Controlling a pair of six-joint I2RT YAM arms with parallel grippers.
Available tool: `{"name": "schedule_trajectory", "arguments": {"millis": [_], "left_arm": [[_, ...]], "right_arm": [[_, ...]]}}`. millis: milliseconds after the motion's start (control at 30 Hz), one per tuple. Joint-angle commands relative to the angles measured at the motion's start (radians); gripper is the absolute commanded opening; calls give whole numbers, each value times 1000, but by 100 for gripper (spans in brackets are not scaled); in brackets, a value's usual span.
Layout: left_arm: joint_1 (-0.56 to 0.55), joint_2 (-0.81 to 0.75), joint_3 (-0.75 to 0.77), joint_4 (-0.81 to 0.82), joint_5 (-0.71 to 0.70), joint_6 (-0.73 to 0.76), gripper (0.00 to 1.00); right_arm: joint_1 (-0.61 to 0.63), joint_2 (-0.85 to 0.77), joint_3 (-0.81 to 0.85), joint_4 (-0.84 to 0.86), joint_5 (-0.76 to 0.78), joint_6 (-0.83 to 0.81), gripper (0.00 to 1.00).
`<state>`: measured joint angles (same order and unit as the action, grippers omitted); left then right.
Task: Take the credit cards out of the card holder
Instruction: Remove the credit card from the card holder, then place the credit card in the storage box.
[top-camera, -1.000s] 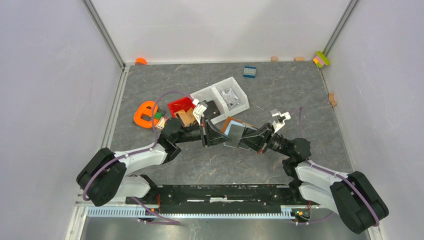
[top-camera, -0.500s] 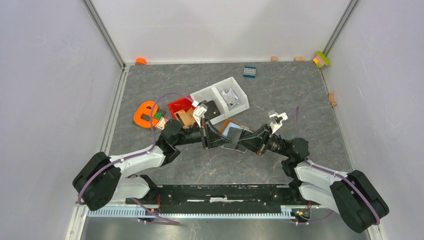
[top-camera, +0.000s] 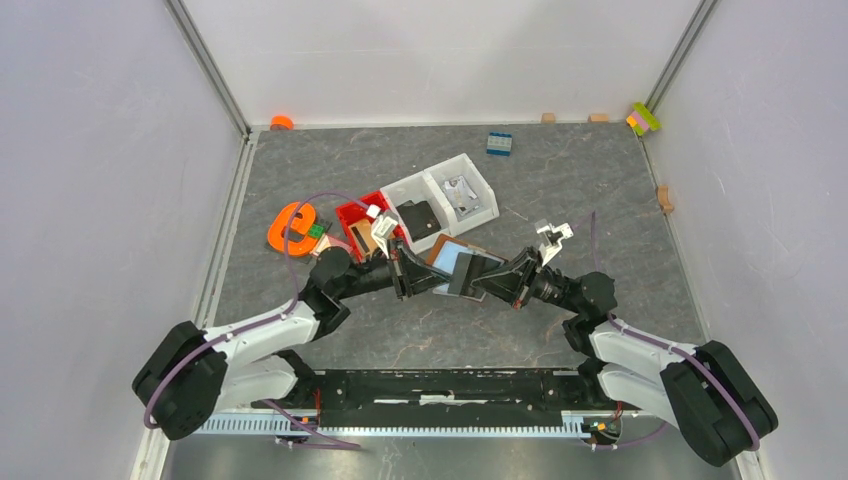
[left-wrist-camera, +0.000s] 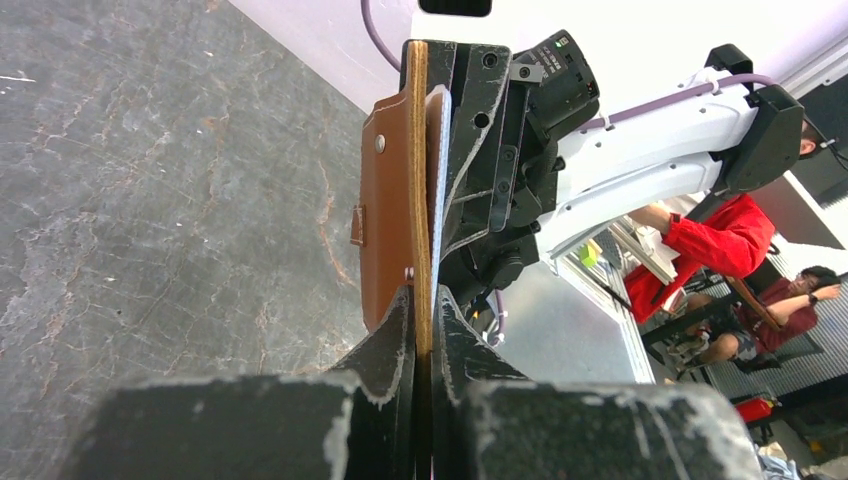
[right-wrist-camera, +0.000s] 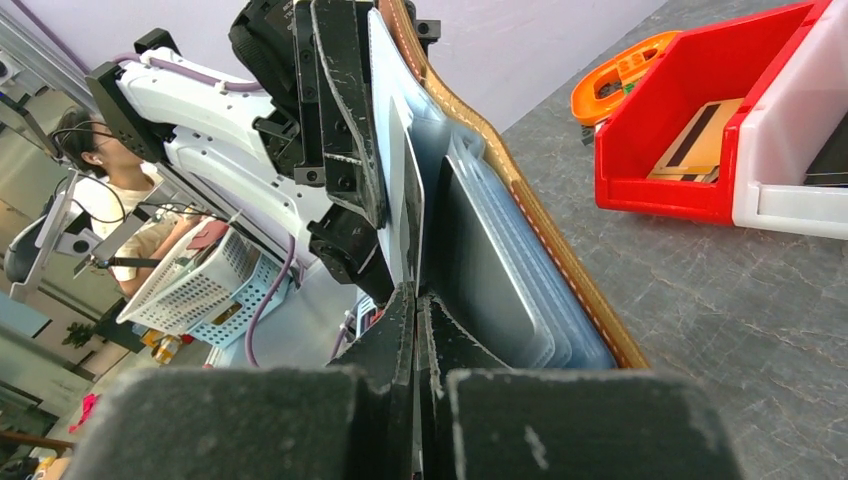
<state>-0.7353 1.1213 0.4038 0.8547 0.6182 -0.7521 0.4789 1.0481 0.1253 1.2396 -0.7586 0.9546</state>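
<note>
The brown card holder (top-camera: 447, 247) is held off the table between my two grippers, open, with its blue-grey pockets (right-wrist-camera: 520, 270) facing the right wrist. My left gripper (top-camera: 416, 272) is shut on the holder's tan edge (left-wrist-camera: 420, 200); the holder's brown outer face (left-wrist-camera: 385, 210) with its small strap tab shows beside it. My right gripper (top-camera: 480, 280) is shut on a thin dark card (right-wrist-camera: 395, 200), seen as a dark strip (top-camera: 468, 272) standing partly out of the holder. An orange-tan card (right-wrist-camera: 700, 145) lies in the red bin (right-wrist-camera: 640, 190).
The red bin (top-camera: 352, 212) and a white two-part bin (top-camera: 478, 178) stand just behind the grippers; a black wallet-like item (top-camera: 415, 218) lies in the white one. An orange plastic object (top-camera: 290, 228) lies left. A blue brick (top-camera: 499, 142) lies farther back.
My left arm has swung left and drawn the holder a little left and back. The right gripper has followed slightly, still gripping the dark card.
</note>
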Motion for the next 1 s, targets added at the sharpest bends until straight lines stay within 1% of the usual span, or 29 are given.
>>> {"name": "schedule_trajectory", "arguments": {"millis": [0, 67, 133, 233, 300, 433, 500, 600, 733, 833, 900, 967], "left_arm": [[5, -55, -6, 87, -23, 22, 2], [7, -69, -14, 80, -48, 28, 2], [10, -94, -20, 28, -105, 49, 2], [10, -169, -20, -130, -265, 116, 2], [10, -230, -18, -268, -418, 151, 2], [10, -301, -5, -469, -698, 177, 2], [10, -305, 14, -547, -776, 178, 2], [10, -296, 45, -616, -845, 173, 2], [10, -326, 47, -656, -909, 168, 2], [10, -380, 31, -657, -916, 171, 2], [10, -414, 21, -655, -911, 182, 2], [10, -449, 17, -660, -908, 192, 2]], "right_arm": [[-15, 1, 15, -35, 33, -37, 0], [-17, -1, 15, -46, 37, -40, 0], [-20, -7, 17, -85, 48, -56, 0], [-30, -24, 19, -154, 81, -90, 0], [-36, -45, 27, -227, 113, -129, 0], [-39, -88, 59, -437, 208, -238, 0], [-37, -103, 79, -530, 266, -288, 0], [-36, -96, 120, -640, 334, -351, 0], [-21, 9, 199, -701, 348, -399, 0], [6, 127, 312, -762, 351, -428, 0], [34, 212, 416, -846, 371, -474, 0], [62, 290, 531, -959, 428, -530, 0]]}}
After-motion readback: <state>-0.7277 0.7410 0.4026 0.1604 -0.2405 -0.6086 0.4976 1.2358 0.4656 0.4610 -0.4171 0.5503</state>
